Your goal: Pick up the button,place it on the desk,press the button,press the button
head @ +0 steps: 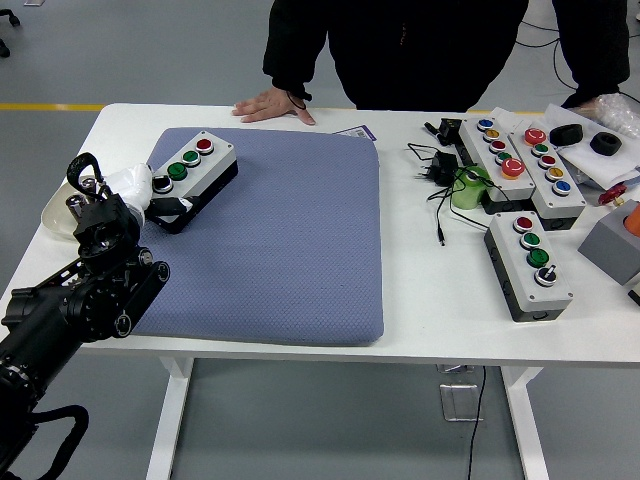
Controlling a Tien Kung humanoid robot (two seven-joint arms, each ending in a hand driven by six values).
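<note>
Head view: the white bench (420, 310) runs nearly the full width, its near edge straight across the lower part and its far edge under a person's dark torso. A blue-grey quilted mat (290, 240), rectangular with rounded corners, covers the left-centre; most of it lies bare, so open room spreads from its middle to its right and near edges. The button box (192, 168), a grey rectangular case with a black base and a row of red, green, green and white-ringed caps, sits angled at the mat's far-left corner, its near end tilted up slightly. The left robot hand (140, 188), white-fingered on a black jointed arm coming in from the lower left, is curled against that near end and has hold of the box. A pale shallow dish (55, 215) lies at the bench's left edge, just behind the arm. The right robot hand is out of sight. The person's hand (272, 104) rests flat on the far edge, apart from the box. The right third is crowded: more grey button boxes (530, 262), a green cup (468, 188), black cables (435, 165) and small black parts, leaving only a bare strip between mat and clutter. Beyond the bench is a grey floor with a yellow line (50, 106).
</note>
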